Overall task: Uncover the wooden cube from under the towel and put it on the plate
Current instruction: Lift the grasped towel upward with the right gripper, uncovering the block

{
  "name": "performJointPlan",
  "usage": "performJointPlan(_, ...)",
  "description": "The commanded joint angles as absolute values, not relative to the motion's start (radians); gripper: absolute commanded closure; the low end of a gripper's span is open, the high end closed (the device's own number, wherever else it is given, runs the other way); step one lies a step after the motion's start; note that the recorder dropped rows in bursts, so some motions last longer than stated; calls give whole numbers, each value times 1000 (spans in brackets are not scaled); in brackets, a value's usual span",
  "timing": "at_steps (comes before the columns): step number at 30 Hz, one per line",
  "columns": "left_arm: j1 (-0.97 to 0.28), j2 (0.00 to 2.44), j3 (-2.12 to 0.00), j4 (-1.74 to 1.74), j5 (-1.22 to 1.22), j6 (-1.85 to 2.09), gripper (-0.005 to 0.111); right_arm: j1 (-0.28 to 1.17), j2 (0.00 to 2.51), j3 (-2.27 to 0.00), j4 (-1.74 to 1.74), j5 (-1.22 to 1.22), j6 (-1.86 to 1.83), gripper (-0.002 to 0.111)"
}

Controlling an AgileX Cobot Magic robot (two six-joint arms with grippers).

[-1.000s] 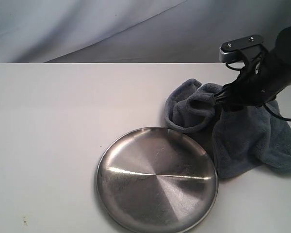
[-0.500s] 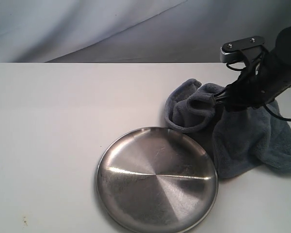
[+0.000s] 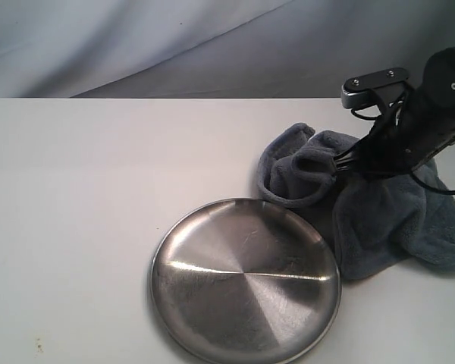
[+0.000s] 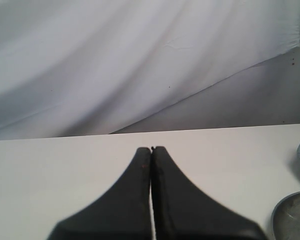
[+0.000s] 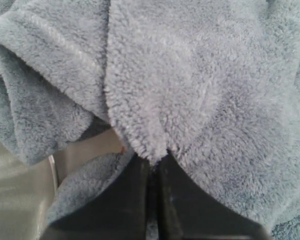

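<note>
Our left gripper (image 4: 151,149) hangs over the bare white table (image 3: 76,189) with its two black fingers pressed together and nothing between them. It is out of the exterior view.

Further right, the steel plate (image 3: 246,280) lies flat near the front edge with nothing on it, where it lay half a second ago. Its far right rim touches the grey-blue towel (image 3: 379,220), which is bunched in a heap behind it.

Our right gripper (image 3: 340,161) pinches a raised fold of the towel between closed fingers. Since the earlier frame the arm above it has tilted slightly, while the pinch point and the heap have barely moved.

The wooden cube (image 5: 92,145) shows only in the right wrist view, as a pale tan sliver in a gap under the folds. It is covered everywhere else.
</note>
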State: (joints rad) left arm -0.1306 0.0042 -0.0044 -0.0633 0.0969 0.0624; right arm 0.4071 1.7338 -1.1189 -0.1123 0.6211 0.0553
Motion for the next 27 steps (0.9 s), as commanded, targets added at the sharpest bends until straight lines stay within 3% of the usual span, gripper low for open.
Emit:
performJointPlan(1, -128, 0, 0, -66, 86, 60, 107, 398, 1669, -1114, -125, 618, 60, 108)
performJointPlan(11, -128, 0, 0, -66, 86, 60, 107, 398, 1462, -1114, -120, 404, 60, 108)
performJointPlan(27, -128, 0, 0, -66, 86, 60, 107, 398, 1541, -1114, -309, 68, 53, 108)
